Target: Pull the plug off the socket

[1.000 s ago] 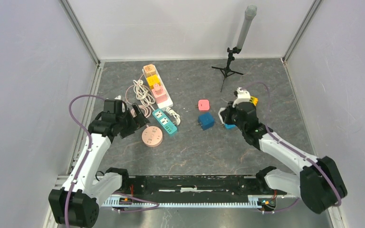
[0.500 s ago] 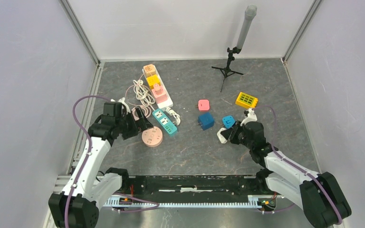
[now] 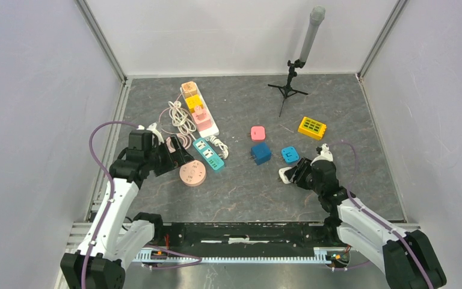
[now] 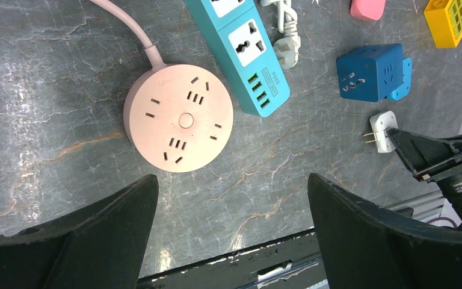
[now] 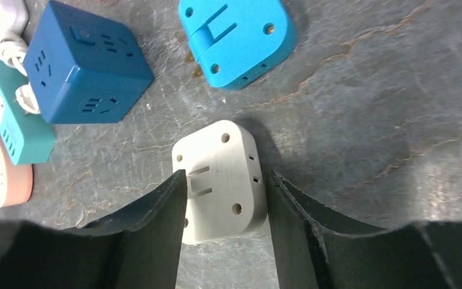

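The white plug (image 5: 222,168) lies flat on the table with its prongs showing, plugged into no socket. My right gripper (image 5: 227,176) is open around it, one finger on each side and a thin gap at the right finger (image 5: 289,205). From above, the plug (image 3: 285,175) lies at the tips of the right gripper (image 3: 295,174). The yellow socket block (image 3: 311,127) lies further back and to the right. My left gripper (image 4: 231,235) hangs wide open and holds nothing, near the round pink socket (image 4: 178,117).
A light blue adapter (image 3: 289,154), a dark blue cube socket (image 3: 260,153) and a small pink block (image 3: 257,132) lie mid-table. A teal power strip (image 3: 209,153), a white strip with coloured plugs (image 3: 200,108) and coiled cords sit left. A microphone stand (image 3: 287,89) stands at the back.
My right gripper has carried the white plug from beside the yellow socket block toward the near edge, set it down and opened its jaws. The left arm has barely moved.
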Action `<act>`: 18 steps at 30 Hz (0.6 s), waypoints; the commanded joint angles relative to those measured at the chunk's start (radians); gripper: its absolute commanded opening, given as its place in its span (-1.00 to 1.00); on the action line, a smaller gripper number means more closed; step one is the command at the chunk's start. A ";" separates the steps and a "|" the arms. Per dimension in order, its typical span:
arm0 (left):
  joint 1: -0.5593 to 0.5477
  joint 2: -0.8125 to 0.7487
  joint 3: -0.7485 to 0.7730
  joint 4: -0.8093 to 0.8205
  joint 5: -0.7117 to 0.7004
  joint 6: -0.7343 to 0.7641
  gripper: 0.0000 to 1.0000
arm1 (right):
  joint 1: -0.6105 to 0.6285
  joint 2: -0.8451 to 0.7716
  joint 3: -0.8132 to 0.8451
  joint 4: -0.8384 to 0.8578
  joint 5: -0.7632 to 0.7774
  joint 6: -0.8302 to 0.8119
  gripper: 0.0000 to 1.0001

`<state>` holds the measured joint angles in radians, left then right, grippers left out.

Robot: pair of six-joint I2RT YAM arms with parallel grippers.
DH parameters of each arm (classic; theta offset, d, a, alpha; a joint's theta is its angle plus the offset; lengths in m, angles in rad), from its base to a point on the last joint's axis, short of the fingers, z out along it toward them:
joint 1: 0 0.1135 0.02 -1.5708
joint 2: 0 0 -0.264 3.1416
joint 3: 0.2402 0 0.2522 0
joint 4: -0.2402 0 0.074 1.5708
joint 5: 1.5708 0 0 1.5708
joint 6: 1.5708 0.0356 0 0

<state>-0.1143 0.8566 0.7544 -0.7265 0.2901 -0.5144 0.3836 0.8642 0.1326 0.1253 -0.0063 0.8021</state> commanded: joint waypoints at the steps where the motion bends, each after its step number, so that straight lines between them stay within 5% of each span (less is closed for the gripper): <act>1: 0.002 -0.009 -0.003 0.030 0.004 0.030 1.00 | -0.005 -0.042 0.007 -0.085 0.131 -0.043 0.16; 13: 0.002 0.013 0.000 0.030 -0.013 0.026 1.00 | -0.004 -0.292 0.042 -0.259 0.266 -0.222 0.70; 18: 0.002 -0.009 0.005 0.029 -0.064 0.013 1.00 | -0.006 -0.342 0.089 -0.139 0.159 -0.340 0.80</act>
<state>-0.1146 0.8692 0.7513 -0.7258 0.2741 -0.5148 0.3820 0.5381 0.1585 -0.1143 0.2092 0.5854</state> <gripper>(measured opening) 0.994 0.888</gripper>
